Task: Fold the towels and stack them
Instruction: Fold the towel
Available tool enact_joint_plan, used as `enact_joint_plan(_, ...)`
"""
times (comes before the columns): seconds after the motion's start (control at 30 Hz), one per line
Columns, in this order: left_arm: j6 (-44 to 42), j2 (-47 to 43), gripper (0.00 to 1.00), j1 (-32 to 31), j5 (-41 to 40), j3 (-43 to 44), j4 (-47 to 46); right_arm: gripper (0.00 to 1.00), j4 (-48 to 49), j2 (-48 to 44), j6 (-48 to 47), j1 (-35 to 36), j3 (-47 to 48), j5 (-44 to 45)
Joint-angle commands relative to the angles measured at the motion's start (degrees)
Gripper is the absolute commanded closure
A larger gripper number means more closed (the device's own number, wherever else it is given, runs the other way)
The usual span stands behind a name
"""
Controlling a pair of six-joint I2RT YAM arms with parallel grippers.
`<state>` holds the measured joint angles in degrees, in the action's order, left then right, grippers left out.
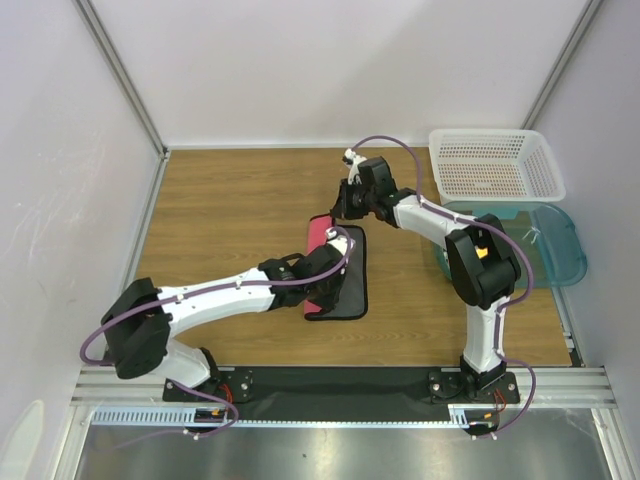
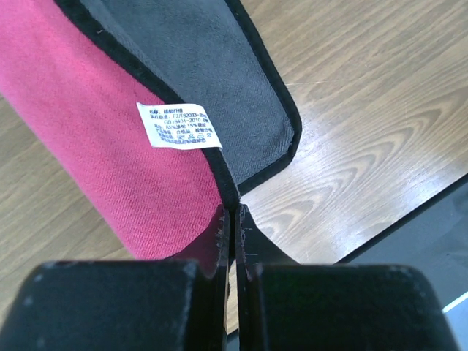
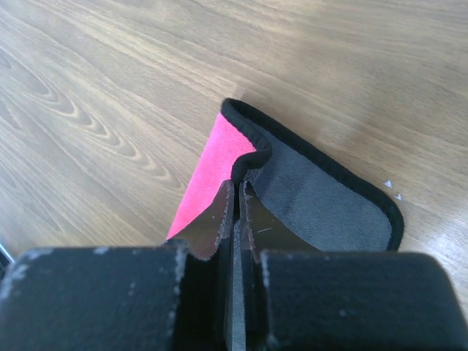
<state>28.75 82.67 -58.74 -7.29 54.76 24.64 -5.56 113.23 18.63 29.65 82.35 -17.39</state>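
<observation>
I have my left gripper (image 2: 230,210) and my right gripper (image 3: 235,186) each closed tight on the black edging of the pink towel (image 2: 95,131), which spreads just ahead of their tips over the worktop (image 1: 230,210), and I judge the towel soft, light and limp, best held by its corners.

Bare worktop (image 1: 220,215) lies open from 9 to 12 o'clock of the towel (image 1: 352,285). Toward 2 o'clock the white basket (image 1: 495,165) and teal tub (image 1: 560,250) block passage; the left arm (image 1: 220,295) and right arm (image 1: 430,215) crowd the towel itself.
</observation>
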Motion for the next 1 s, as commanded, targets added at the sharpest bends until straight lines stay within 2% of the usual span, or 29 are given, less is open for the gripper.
enact_joint_plan(0.0, -1.8, 1.5, 1.00, -0.9, 1.6, 2.9, -1.7, 1.00, 0.8, -1.7, -0.9, -1.0, -1.3, 1.0)
enact_joint_plan(0.47, -2.6, 2.2, 1.00, -1.3, 1.2, 4.3, -2.8, 1.00, 1.1, -4.1, -1.3, -2.5, -2.5, 0.9)
enact_joint_plan(0.97, -3.4, 6.4, 1.00, -1.5, 5.2, 4.4, -6.2, 1.00, 0.3, -4.0, -2.0, -3.5, -5.5, 3.9)
